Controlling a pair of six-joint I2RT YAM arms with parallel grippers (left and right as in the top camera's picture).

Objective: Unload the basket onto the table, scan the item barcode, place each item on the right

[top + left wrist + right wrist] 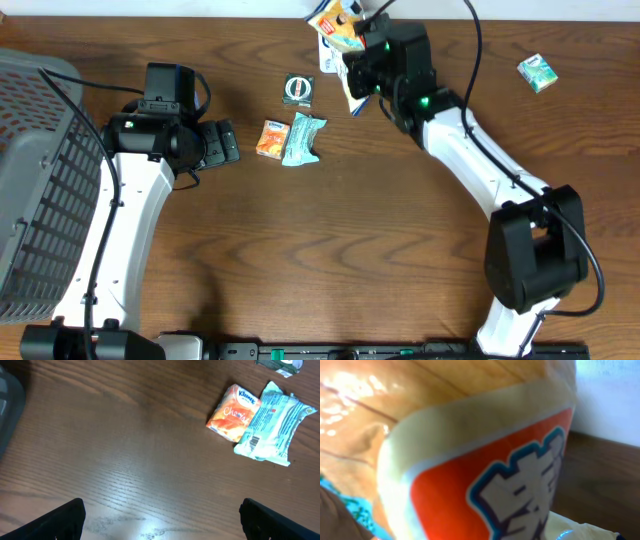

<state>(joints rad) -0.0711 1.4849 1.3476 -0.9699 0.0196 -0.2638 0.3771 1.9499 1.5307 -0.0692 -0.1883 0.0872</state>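
An orange-and-cream snack packet fills the right wrist view, pinched in the nearly closed right jaws at the bench's far edge, probably to present its barcode. The left jaws stand wide and empty over bare wood, short of the Kleenex pack and pale green packet.

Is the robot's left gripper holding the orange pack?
No, the left gripper is open with nothing between its fingers, and the orange pack lies farther off beside the pale blue packet.
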